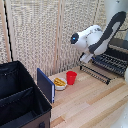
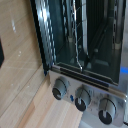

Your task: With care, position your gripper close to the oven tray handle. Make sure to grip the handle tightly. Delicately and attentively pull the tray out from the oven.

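In the exterior view the oven (image 1: 120,46) stands at the right edge of the wooden table. The tray (image 1: 111,62), a dark wire rack, sticks out of it toward the exterior view's left. The oven tray handle (image 1: 95,73) is a thin black bar along the tray's outer edge. My gripper (image 1: 85,58) hangs just above the handle's far end, apart from it. Its fingers are too small to tell open from shut. The wrist view shows the oven front (image 2: 85,75) with three knobs (image 2: 81,98) and wire bars (image 2: 75,25) inside. No fingers show clearly there.
A red cup (image 1: 71,77) and a small bowl of yellow food (image 1: 60,82) stand left of the handle. A blue flat panel (image 1: 46,85) leans against a large black fabric bin (image 1: 20,97). A woven screen (image 1: 45,30) backs the table.
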Motion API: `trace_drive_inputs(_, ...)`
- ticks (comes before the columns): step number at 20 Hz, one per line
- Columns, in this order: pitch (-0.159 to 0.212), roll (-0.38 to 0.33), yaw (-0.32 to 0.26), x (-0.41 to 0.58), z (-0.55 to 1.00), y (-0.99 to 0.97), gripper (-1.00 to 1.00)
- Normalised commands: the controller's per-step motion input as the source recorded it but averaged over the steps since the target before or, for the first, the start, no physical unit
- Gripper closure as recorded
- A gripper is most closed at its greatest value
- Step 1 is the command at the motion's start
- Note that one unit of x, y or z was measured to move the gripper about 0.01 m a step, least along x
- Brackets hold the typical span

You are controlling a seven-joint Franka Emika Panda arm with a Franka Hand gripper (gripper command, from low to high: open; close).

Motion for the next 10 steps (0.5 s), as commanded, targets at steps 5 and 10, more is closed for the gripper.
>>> trace_drive_inputs(5, 0.01, 0.005, -0.009, 0.131, -0.08, -0.63, -1.0)
trace_drive_inputs(10, 0.034, 0.0, -0.003, 0.083, -0.01, -0.61, -1.0)
